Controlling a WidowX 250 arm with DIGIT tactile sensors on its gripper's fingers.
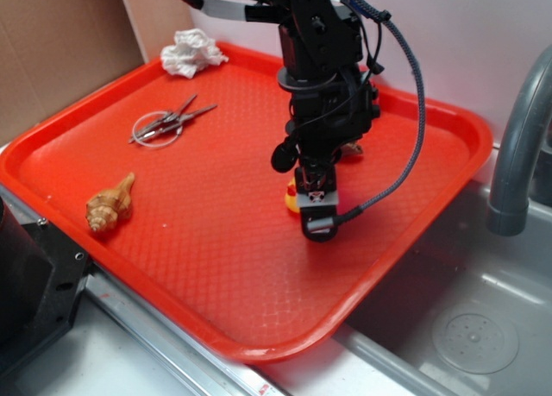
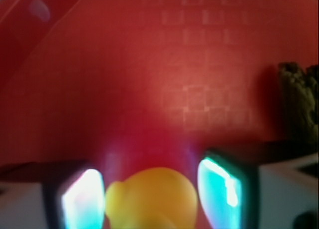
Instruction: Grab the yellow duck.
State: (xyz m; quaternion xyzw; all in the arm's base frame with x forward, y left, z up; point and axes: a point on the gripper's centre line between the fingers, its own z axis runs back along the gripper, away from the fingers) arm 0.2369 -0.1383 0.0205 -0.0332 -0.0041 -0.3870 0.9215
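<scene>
Red tray (image 1: 216,241): gripper (image 2: 149,199) seemingly clasping yellow duck (image 2: 152,199); brown stick (image 2: 299,104) beside.

No text, label or number can be read anywhere; the blurred wrist view may hide some.

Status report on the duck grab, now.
Gripper low on the red tray, fingers bracketing the yellow duck; contact not confirmed. Duck on the tray, mostly hidden in exterior view. Brown rough piece off to the side, not blocking.

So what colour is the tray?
Red, with a small grid pattern; the tray shows best in the exterior view.
</scene>
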